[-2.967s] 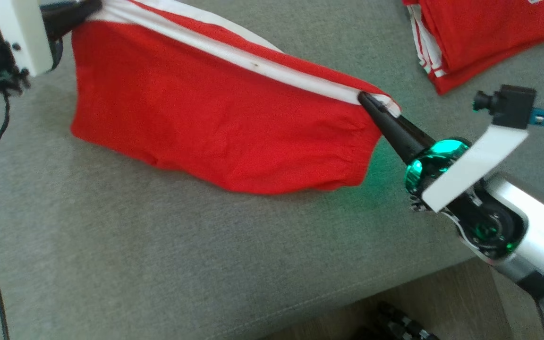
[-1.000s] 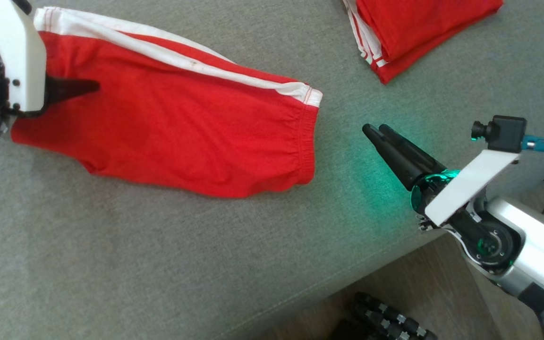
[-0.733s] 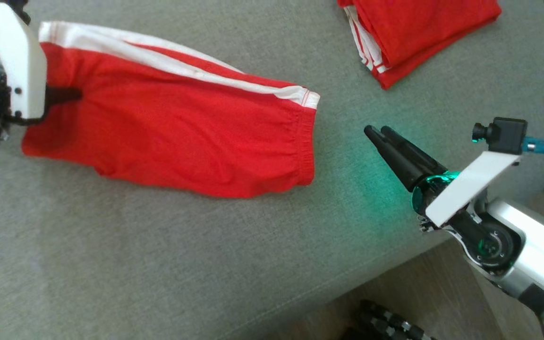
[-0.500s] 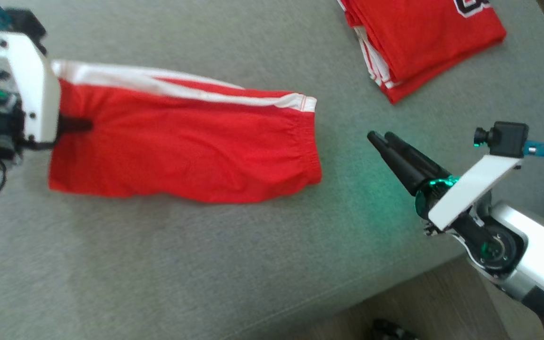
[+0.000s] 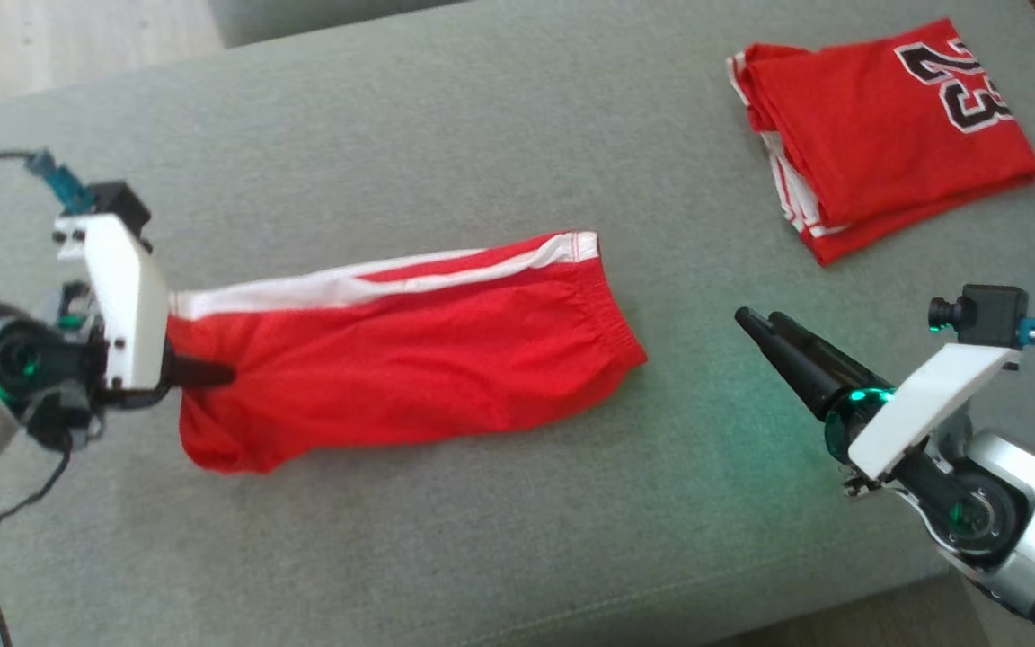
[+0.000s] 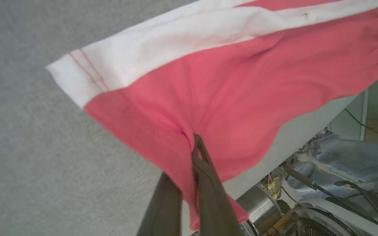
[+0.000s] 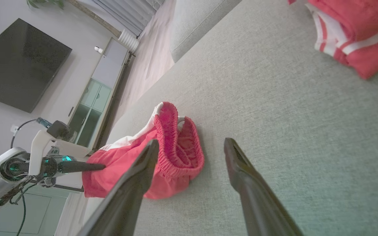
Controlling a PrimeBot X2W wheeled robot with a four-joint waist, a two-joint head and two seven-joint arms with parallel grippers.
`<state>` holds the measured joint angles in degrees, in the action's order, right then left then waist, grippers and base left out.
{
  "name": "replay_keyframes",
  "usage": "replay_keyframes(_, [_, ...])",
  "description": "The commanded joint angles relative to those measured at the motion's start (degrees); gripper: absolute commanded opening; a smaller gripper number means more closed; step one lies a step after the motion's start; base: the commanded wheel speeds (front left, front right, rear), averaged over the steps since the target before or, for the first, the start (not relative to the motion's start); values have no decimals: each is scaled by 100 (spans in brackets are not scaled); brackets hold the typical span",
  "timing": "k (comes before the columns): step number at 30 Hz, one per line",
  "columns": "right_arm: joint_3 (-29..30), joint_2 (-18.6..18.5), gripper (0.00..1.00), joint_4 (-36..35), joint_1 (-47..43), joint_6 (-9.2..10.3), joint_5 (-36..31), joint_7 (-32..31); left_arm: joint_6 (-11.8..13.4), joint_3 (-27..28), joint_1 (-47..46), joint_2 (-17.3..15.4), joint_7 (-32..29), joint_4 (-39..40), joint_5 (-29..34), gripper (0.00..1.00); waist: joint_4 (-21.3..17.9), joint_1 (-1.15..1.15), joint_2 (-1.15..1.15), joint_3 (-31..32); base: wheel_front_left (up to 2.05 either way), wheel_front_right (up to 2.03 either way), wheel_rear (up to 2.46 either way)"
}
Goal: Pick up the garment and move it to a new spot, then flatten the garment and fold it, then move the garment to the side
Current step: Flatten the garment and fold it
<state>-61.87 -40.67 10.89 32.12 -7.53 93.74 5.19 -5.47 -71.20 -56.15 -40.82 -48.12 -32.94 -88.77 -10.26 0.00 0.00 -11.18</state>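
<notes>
The garment (image 5: pixel 410 368), red shorts with a white side stripe, lies stretched across the grey cushion (image 5: pixel 482 557). My left gripper (image 5: pixel 223 372) is shut on the red cloth near its leg hem, which bunches and hangs from the pinch. In the left wrist view the left gripper (image 6: pixel 198 144) pinches a fold of the garment (image 6: pixel 241 85), which drapes away from the fingers. My right gripper (image 5: pixel 754 317) is open and holds nothing, a short way right of the elastic waistband. The right wrist view has the right gripper (image 7: pixel 191 141) spread before the waistband of the garment (image 7: pixel 172 131), with the left gripper (image 7: pixel 101 166) beyond.
A folded red jersey (image 5: pixel 886 126) with a black number lies at the cushion's far right, also as the jersey (image 7: pixel 356 36) in the right wrist view. The cushion's front edge runs along the lower right. A television (image 7: pixel 18 62) and a cabinet (image 7: pixel 100 85) stand beyond the couch.
The right gripper let go of the waistband and backed off, open. The left gripper shut on the leg end and drew it across the cushion. The head camera has also shifted.
</notes>
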Motion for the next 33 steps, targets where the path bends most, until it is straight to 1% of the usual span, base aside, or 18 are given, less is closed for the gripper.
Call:
replay_keyframes(1, [53,-194,100,-138,-144,4,50,19,52,372,-191,-298,79,81,-84,0,84,0,0,80,0,0,0])
replay_keyframes(4, [14,-231,100,-161,-181,4,78,1,77,349,71,-358,196,148,-129,0,129,0,0,126,0,0,0])
replay_keyframes(5, [3,-228,100,-166,-184,4,82,-1,82,361,131,-345,331,123,-105,22,138,0,0,129,0,0,0])
replay_keyframes(6, [-7,-224,100,-167,-190,4,86,1,76,350,206,-318,397,98,-102,57,150,0,0,143,0,0,0])
replay_keyframes(7, [-19,-224,100,-166,-198,4,91,2,62,331,261,-295,437,82,-86,100,163,0,0,159,0,0,0])
replay_keyframes(11, [-38,-286,100,-167,-214,4,44,71,-11,313,310,-205,784,16,109,100,261,0,0,232,0,0,0])
replay_keyframes(14, [-18,-338,100,-185,-209,4,-63,225,-87,322,212,-240,1175,38,402,100,352,0,0,327,0,0,0])
replay_keyframes(18, [100,-363,100,-199,-199,4,-322,634,-133,403,105,-328,1948,192,834,100,494,0,0,500,0,0,0])
replay_keyframes(19, [100,-363,100,-199,-199,4,-322,634,-133,403,105,-328,1948,192,834,100,494,0,0,500,0,0,0])
replay_keyframes(21, [216,-355,100,-182,-222,4,-461,797,-97,508,105,-359,2510,298,1041,100,565,0,0,588,0,0,0])
replay_keyframes(24, [498,-338,100,52,-253,4,-885,942,136,645,193,-402,3479,504,1433,100,685,0,0,713,0,0,0])
replay_keyframes(26, [894,-228,100,216,-291,4,-1231,972,364,708,325,-439,3988,680,1616,100,758,0,0,800,0,0,0])
replay_keyframes(27, [1192,-135,100,305,-336,4,-1444,975,495,757,395,-467,4243,790,1686,100,788,0,0,839,0,0,0])
replay_keyframes(30, [2062,230,100,456,-621,4,-2166,978,960,978,667,-558,4985,1154,1758,100,879,0,0,940,0,0,0])
replay_keyframes(33, [2873,649,100,562,-995,4,-2971,979,1498,1198,1089,-664,5749,1586,1777,100,956,0,0,1036,0,0,0])
